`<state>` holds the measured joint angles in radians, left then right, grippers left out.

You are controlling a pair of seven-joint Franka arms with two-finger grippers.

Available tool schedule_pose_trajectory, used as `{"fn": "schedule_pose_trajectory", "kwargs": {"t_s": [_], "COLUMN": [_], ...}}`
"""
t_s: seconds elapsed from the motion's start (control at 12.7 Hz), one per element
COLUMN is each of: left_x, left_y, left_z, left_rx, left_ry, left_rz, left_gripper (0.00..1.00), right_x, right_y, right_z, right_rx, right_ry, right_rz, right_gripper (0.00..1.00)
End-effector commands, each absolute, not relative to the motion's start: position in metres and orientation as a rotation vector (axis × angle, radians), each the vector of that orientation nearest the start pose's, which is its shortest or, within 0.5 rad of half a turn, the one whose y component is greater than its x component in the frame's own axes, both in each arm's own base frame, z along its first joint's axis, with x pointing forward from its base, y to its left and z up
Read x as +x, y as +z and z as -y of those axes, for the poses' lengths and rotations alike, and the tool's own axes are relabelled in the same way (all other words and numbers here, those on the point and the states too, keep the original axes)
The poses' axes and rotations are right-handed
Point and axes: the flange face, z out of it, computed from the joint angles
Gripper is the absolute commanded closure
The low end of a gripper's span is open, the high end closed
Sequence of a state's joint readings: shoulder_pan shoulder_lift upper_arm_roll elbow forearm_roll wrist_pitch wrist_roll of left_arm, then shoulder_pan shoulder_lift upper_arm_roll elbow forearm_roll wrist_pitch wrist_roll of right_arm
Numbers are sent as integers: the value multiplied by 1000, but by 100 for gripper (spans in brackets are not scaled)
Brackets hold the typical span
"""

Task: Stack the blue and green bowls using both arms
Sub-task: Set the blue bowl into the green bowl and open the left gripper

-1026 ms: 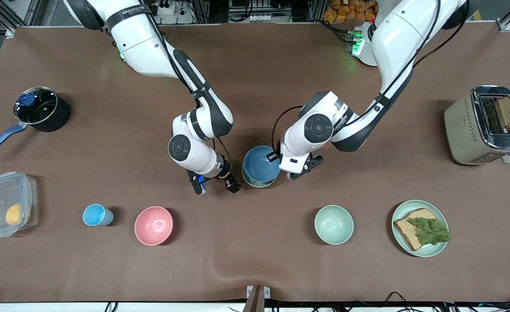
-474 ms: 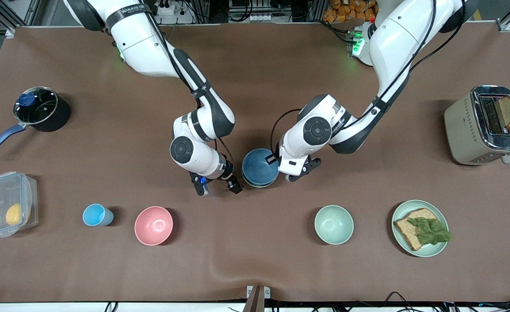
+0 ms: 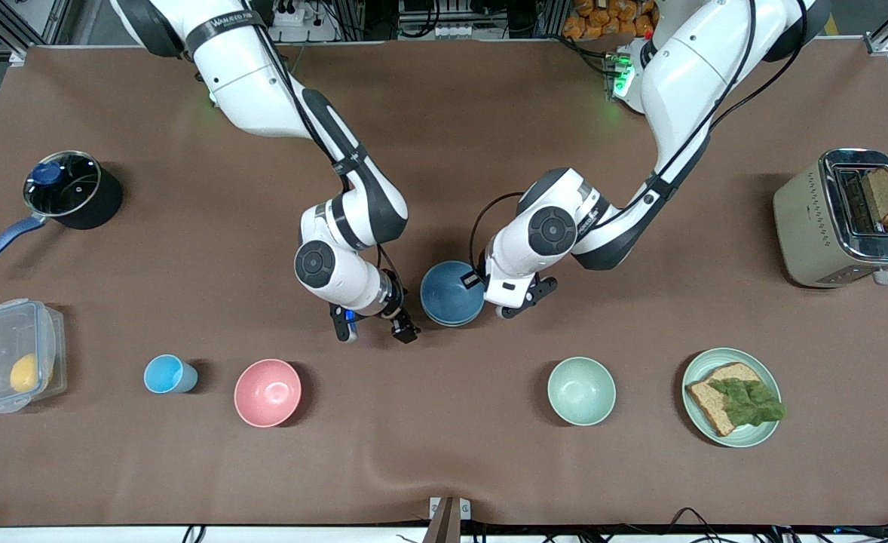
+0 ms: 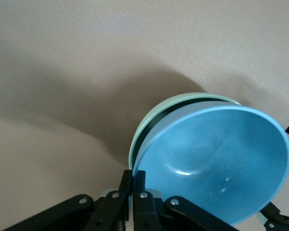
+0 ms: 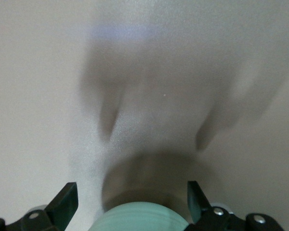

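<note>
The blue bowl [image 3: 451, 292] sits nested in the green bowl at the table's middle; in the front view the green bowl is almost wholly covered. In the left wrist view the green bowl's rim [image 4: 151, 118] shows round the tilted blue bowl [image 4: 216, 163]. My left gripper [image 3: 476, 280] is shut on the blue bowl's rim, one finger inside and one outside [image 4: 126, 180]. My right gripper [image 3: 374, 330] is open and empty, low beside the stack toward the right arm's end. The green bowl's wall [image 5: 142, 216] shows between its spread fingers [image 5: 63, 198].
A paler mint bowl [image 3: 581, 391], a pink bowl [image 3: 267, 392] and a small blue cup [image 3: 167, 374] stand nearer the front camera. A plate with bread [image 3: 730, 397] and a toaster [image 3: 843, 219] are at the left arm's end. A pot [image 3: 71, 188] and a plastic box [image 3: 14, 354] are at the right arm's end.
The blue bowl has come down into the green bowl, whose rim now barely shows in the front view. The left gripper sank with it. The right gripper shifted slightly.
</note>
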<state>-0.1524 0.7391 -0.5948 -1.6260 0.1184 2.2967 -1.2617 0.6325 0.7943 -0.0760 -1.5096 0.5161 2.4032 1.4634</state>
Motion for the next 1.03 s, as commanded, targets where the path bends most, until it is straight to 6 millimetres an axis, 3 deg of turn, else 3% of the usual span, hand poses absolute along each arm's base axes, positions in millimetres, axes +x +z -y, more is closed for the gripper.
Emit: {"fn": "schedule_pose_trajectory", "kwargs": {"t_s": [0.0, 0.39, 0.63, 0.79, 0.87, 0.95], "left_x": [552, 549, 550, 552, 552, 553], "left_y": [249, 237, 238, 239, 241, 244], "left_z": [431, 433, 434, 433, 433, 433], "left_rx": [-3208, -3191, -3190, -3189, -3193, -3196], "left_ry": [349, 337, 333, 326, 321, 311], "left_rz": [954, 943, 952, 957, 952, 953], "left_gripper": [100, 100, 83, 52, 9, 0], "right_x": [608, 603, 601, 599, 598, 599], "right_y": [199, 194, 192, 192, 191, 192], "right_z": [-405, -414, -417, -420, -420, -420], "right_rx": [-2322, -2333, -2337, -2344, -2346, -2341], "right_ry": [292, 290, 290, 288, 285, 278], "right_rz": [-1692, -1678, -1678, -1671, -1668, -1667], "right_gripper": [0, 0, 0, 0, 0, 0]}}
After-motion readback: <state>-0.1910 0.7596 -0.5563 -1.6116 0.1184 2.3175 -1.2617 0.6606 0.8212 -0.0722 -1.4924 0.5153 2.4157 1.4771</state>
